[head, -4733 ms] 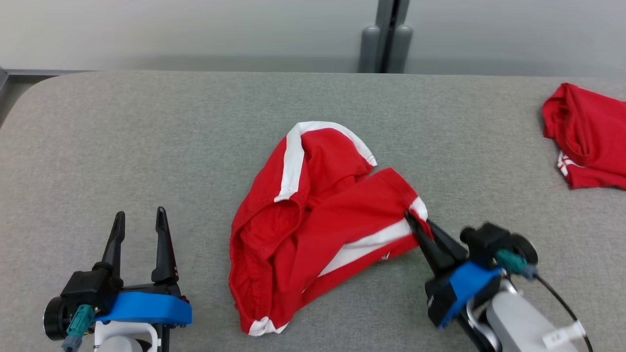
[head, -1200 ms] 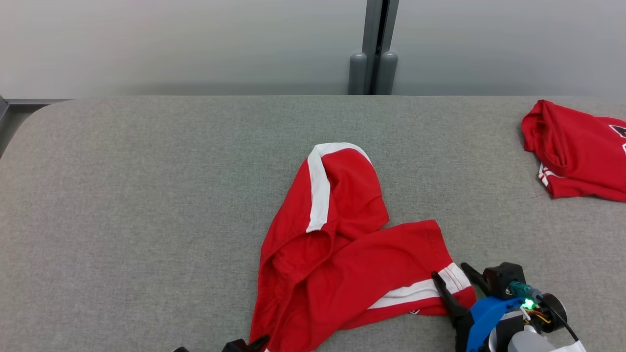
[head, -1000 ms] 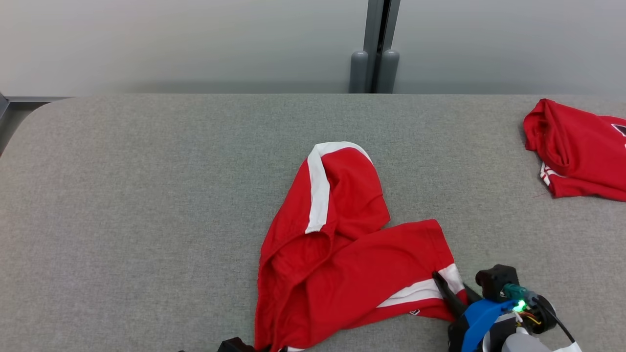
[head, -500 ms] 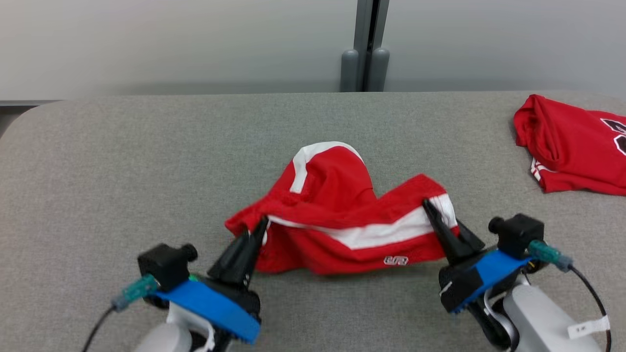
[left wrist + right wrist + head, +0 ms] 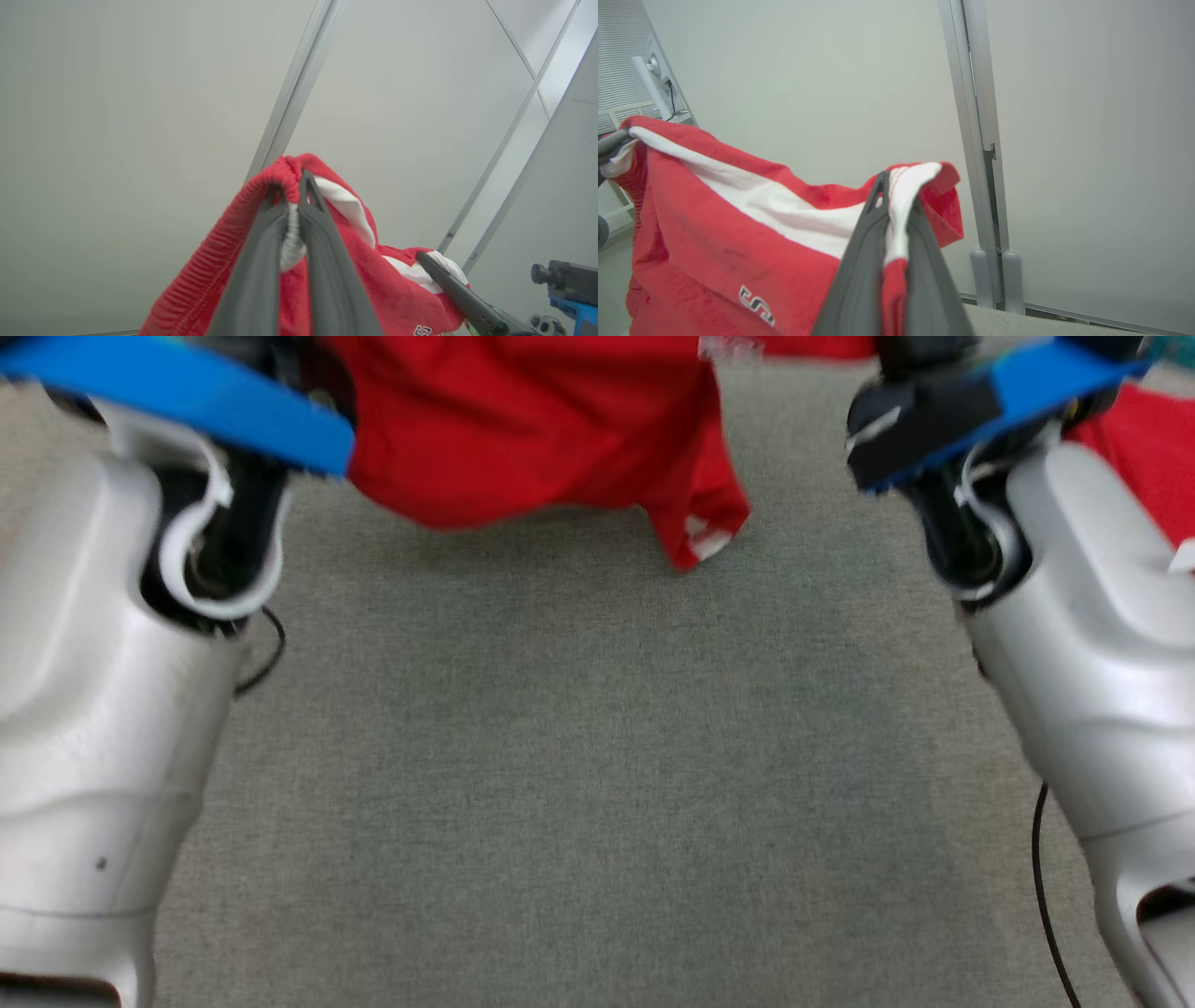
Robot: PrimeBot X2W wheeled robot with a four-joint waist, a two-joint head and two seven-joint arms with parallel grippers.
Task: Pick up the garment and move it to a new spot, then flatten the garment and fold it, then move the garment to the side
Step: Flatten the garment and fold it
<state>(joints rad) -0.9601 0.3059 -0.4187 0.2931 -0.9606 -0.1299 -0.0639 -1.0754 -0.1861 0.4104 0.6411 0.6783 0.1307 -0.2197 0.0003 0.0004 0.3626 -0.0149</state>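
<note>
The garment (image 5: 523, 439), red shorts with white stripes, hangs in the air above the grey table (image 5: 579, 756), stretched between my two arms. In the left wrist view my left gripper (image 5: 292, 186) is shut on the ribbed red waistband (image 5: 224, 242). In the right wrist view my right gripper (image 5: 896, 186) is shut on a white-striped hem of the garment (image 5: 714, 242). The lowest corner of the cloth (image 5: 700, 537) dangles over the table. In the head view both pale forearms frame the picture, and the fingertips lie above its top edge.
A second red garment (image 5: 1144, 448) lies on the table at the right, behind my right arm. A pale wall with a grey metal post (image 5: 976, 140) stands beyond the table. Thin black cables (image 5: 1041, 887) hang by both forearms.
Both grippers have risen with the garment, lifting it off the table so it hangs between them. The head view has also shifted, bringing the arms much closer.
</note>
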